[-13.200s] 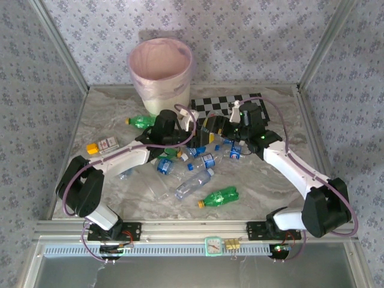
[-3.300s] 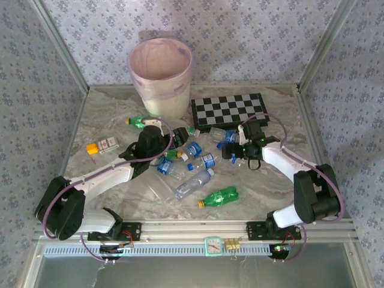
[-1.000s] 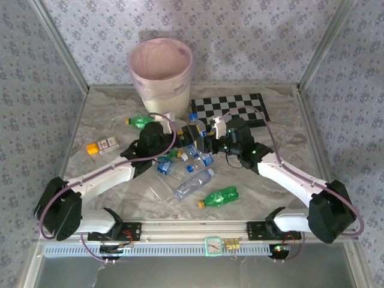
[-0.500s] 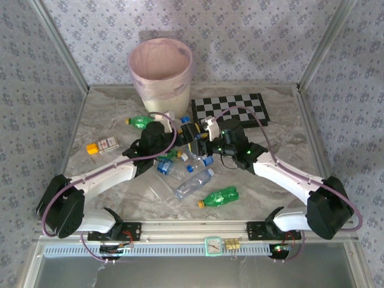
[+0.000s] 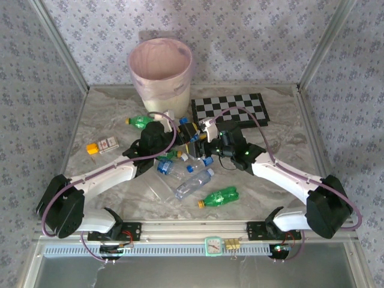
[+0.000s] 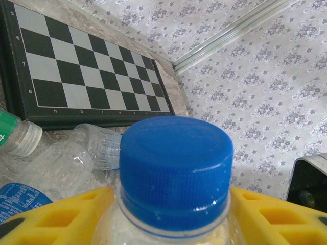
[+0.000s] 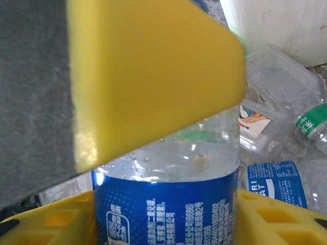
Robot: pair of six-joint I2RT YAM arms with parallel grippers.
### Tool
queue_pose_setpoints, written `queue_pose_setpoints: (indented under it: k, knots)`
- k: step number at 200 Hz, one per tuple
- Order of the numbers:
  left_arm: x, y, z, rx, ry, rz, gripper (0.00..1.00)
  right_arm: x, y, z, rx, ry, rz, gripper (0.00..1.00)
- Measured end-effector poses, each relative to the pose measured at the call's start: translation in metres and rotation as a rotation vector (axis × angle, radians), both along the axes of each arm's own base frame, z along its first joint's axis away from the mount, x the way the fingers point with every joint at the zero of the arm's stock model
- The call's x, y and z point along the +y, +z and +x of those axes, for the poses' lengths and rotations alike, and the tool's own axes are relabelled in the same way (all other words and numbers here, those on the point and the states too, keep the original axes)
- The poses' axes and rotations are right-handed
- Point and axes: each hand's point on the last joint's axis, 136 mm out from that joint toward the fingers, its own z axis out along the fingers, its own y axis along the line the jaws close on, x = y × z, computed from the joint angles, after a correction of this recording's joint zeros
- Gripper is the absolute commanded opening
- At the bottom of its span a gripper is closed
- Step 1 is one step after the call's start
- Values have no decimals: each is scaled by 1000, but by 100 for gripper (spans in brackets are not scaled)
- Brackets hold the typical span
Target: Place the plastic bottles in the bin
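Note:
One clear bottle with a blue cap (image 6: 173, 168) and blue label (image 7: 168, 204) is held between both arms above the pile (image 5: 191, 133). My left gripper (image 6: 168, 214) is closing at its neck, yellow fingers (image 6: 56, 214) on either side below the cap. My right gripper (image 7: 166, 219) is shut on the labelled body, and a left finger (image 7: 143, 76) crosses above it. The two grippers meet at table centre, left (image 5: 182, 129) and right (image 5: 203, 139). The cream bin (image 5: 161, 66) with its pink liner stands behind them. More bottles lie loose: clear (image 5: 195, 183), green (image 5: 220, 196), green (image 5: 139, 122).
A chessboard (image 5: 231, 108) lies right of the bin, also in the left wrist view (image 6: 76, 76). A yellow-and-white carton (image 5: 102, 145) sits at the left. Clear bottles (image 6: 56, 168) and a clear box (image 7: 260, 117) crowd the centre. The bin wall (image 7: 286, 25) is close behind.
My right gripper has carried the clear bottle a little left and down to the left gripper, whose fingers now sit at its neck. The left arm moved a little too.

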Motion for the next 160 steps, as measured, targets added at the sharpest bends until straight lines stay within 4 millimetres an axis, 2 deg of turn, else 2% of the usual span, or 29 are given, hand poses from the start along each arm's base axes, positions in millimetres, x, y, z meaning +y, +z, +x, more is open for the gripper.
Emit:
queue_pose_setpoints:
  k: [27,49,85,122,144,160]
  knots:
    - [3,-1,3,1,17,5,46,0,0,0,-10,3,-6,79]
    - [11,-3,9,5,46,13,46,0,1,-1,-22,8,-12,87]
    - [34,-9,26,20,114,39,46,-6,8,-1,-35,-6,-11,94]
    - [67,-13,38,15,188,108,46,-25,19,11,-57,-72,2,98]
    - [79,5,41,-32,203,169,46,-43,15,20,-50,-143,-1,100]
    - [82,38,46,-123,207,210,46,-54,7,26,-30,-193,-11,100]
